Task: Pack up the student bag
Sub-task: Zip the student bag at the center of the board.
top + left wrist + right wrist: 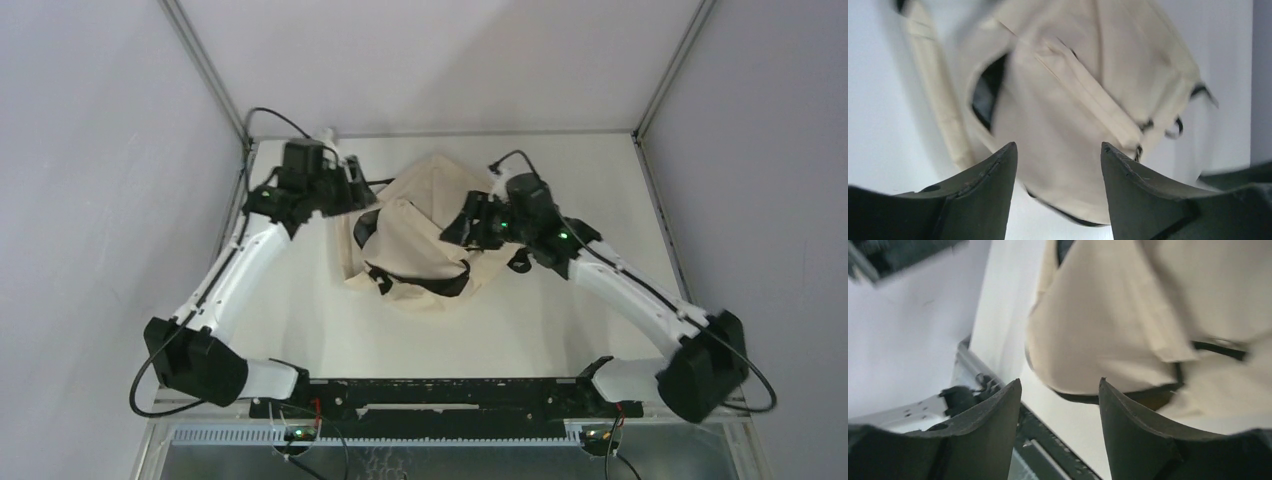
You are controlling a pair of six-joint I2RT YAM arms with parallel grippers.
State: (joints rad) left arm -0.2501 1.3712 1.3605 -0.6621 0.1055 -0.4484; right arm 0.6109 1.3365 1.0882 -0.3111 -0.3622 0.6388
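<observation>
On the white counter [600,180] the student bag [420,235] lies slumped between the two claws, just ahead of each one's fingertips and touching neither, as far as the wrist views show. The step in hand looks like taking a fresh hold on the soft cloth. It would go best if each claw bit near the black-trimmed opening [985,97], which lies inward of the left claw, rather than on loose, sagging fabric that would only bunch. Both arms reach forward and bend inward, wrists tipped down toward the bag. The left claw [1058,150] is released, its jaws parted with nothing between them. The right claw [1060,385] is also released and empty.
</observation>
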